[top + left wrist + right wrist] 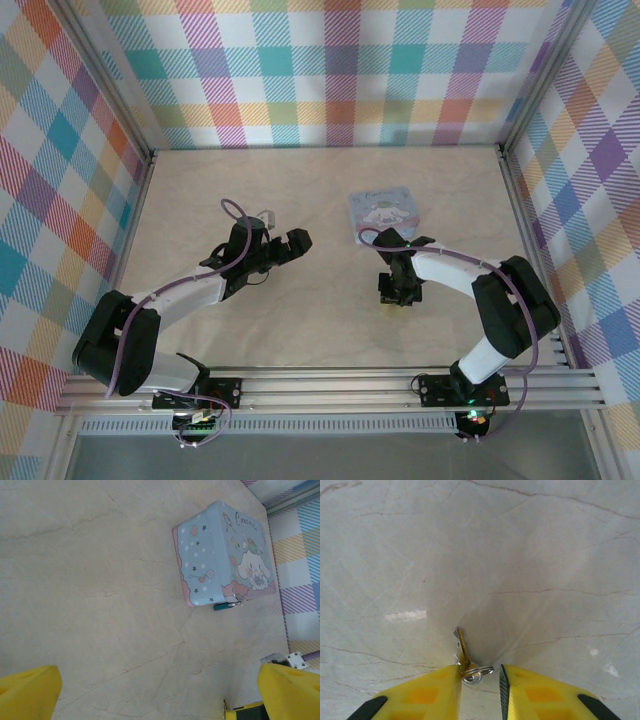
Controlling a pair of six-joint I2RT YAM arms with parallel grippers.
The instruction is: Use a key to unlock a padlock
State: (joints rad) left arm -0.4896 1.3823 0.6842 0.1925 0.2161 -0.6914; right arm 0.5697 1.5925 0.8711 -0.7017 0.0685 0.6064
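1. Right gripper (pixel 479 669): its yellow fingers (pixel 420 695) stand only a narrow gap apart. They are low over the pale marbled surface (pixel 520 555), on the side of the tin (pixel 385 212) nearer the arm bases.
2. In that gap sits a small brass-coloured key (pixel 461 647) with its silvery ring (pixel 472 674). The key's head leans against the inner edge of the left-hand finger, and its blade sticks out ahead of the fingertips. A sliver of space shows between the ring and the other finger, so the jaws are not clamped on it.
3. Left gripper (pixel 157 690): its jaws are spread as wide as they go and hold nothing. It hovers above the surface, well to the left of the tin.
4. Tin: a pale blue rectangular box printed with stars and a white cartoon dog, lying flat on the surface with its lid up.
5. Padlock (pixel 224 606): a tiny blue-green body hanging on the tin's front, up by the lid's edge. It sits by a small silvery fitting near the corner under the cartoon dog, apart from both grippers.
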